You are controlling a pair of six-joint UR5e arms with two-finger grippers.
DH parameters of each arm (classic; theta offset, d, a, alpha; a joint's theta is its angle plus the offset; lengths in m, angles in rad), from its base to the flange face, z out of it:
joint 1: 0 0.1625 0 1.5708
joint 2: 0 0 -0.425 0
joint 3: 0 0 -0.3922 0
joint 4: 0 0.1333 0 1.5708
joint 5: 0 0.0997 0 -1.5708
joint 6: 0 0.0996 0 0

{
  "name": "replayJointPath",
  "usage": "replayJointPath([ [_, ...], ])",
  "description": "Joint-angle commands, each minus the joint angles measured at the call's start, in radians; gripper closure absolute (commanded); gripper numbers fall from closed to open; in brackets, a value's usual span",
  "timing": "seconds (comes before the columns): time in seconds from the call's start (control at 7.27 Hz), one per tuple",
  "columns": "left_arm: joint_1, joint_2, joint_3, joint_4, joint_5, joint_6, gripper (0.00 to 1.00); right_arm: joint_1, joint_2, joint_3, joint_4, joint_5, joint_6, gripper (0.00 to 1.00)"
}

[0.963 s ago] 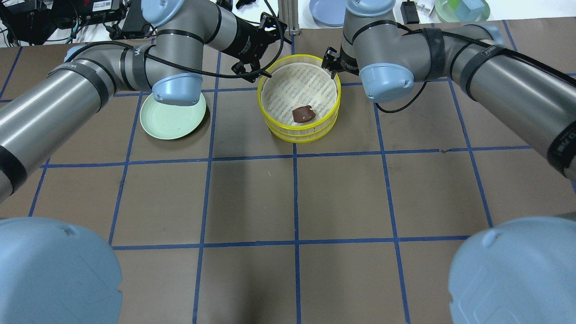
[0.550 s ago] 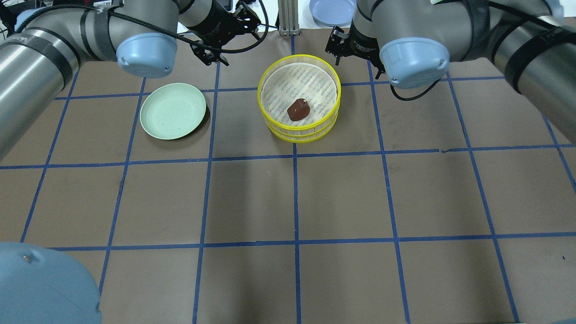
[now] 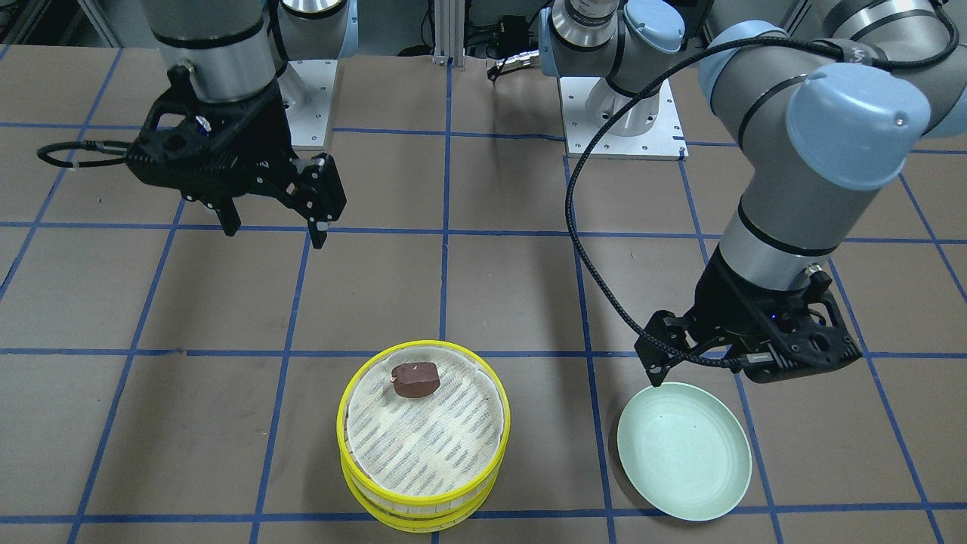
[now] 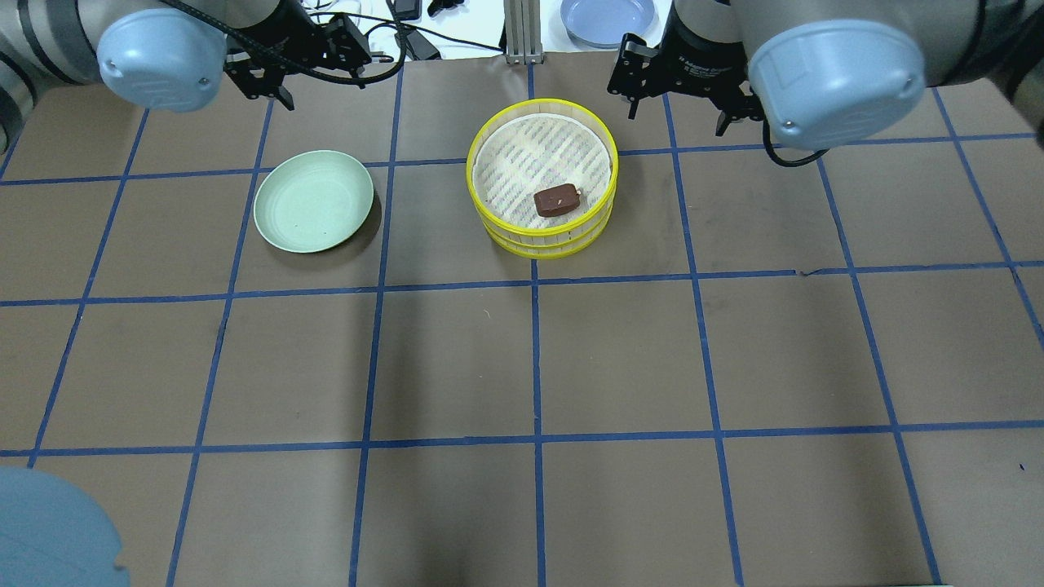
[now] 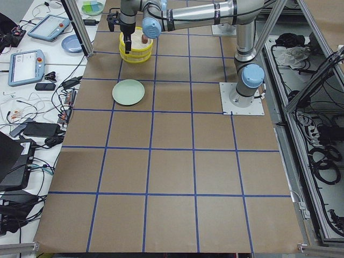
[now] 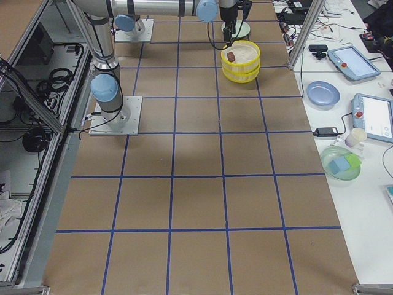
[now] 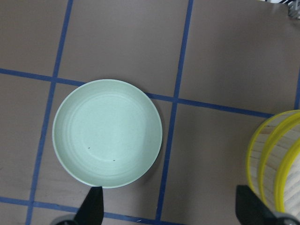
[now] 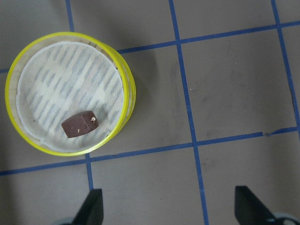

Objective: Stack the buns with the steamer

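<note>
The steamer (image 4: 542,175) stands as two stacked yellow-rimmed tiers at the far middle of the table. The dark reddish-brown bun (image 4: 558,200) lies on the striped liner of the top tier. It also shows in the right wrist view (image 8: 79,125) and the front view (image 3: 415,379). The cream-yellow bun is hidden. My left gripper (image 4: 265,94) is open and empty, above the table just beyond the mint-green plate (image 4: 314,200). My right gripper (image 4: 675,118) is open and empty, beyond and to the right of the steamer (image 8: 70,93).
The mint-green plate (image 7: 108,133) is empty and lies left of the steamer (image 7: 276,159). A blue plate (image 4: 608,18) and cables lie on the white bench past the table's far edge. Brown table with blue grid lines stretches toward the near side.
Both grippers have left the steamer's rim and moved outward and up, the left toward the plate, the right further right. The brown bun has shifted slightly on the liner.
</note>
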Motion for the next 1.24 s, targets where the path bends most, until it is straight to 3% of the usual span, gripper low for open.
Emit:
replayJointPath([
  [0.0, 0.005, 0.096, -0.001, -0.173, 0.04, 0.049, 0.0, -0.005, -0.088, 0.001, 0.087, 0.0, -0.121, 0.0],
  [0.28, 0.005, 0.159, -0.012, -0.244, 0.033, 0.049, 0.0, -0.01, -0.079, 0.001, 0.092, 0.005, -0.222, 0.0],
  [0.55, 0.003, 0.178, -0.017, -0.255, 0.017, 0.05, 0.0, -0.06, -0.054, 0.0, 0.092, 0.066, -0.262, 0.0],
  [0.69, 0.003, 0.179, -0.02, -0.255, 0.01, 0.05, 0.0, -0.081, -0.048, 0.0, 0.095, 0.054, -0.319, 0.0],
  [0.83, 0.006, 0.179, -0.038, -0.255, 0.007, 0.066, 0.0, -0.086, -0.051, 0.0, 0.116, 0.046, -0.324, 0.0],
  [0.96, 0.006, 0.179, -0.055, -0.253, 0.006, 0.076, 0.0, -0.086, -0.055, 0.0, 0.235, 0.033, -0.319, 0.0],
  [1.1, 0.006, 0.181, -0.055, -0.253, 0.007, 0.078, 0.0, -0.088, -0.059, -0.002, 0.248, 0.029, -0.318, 0.0],
])
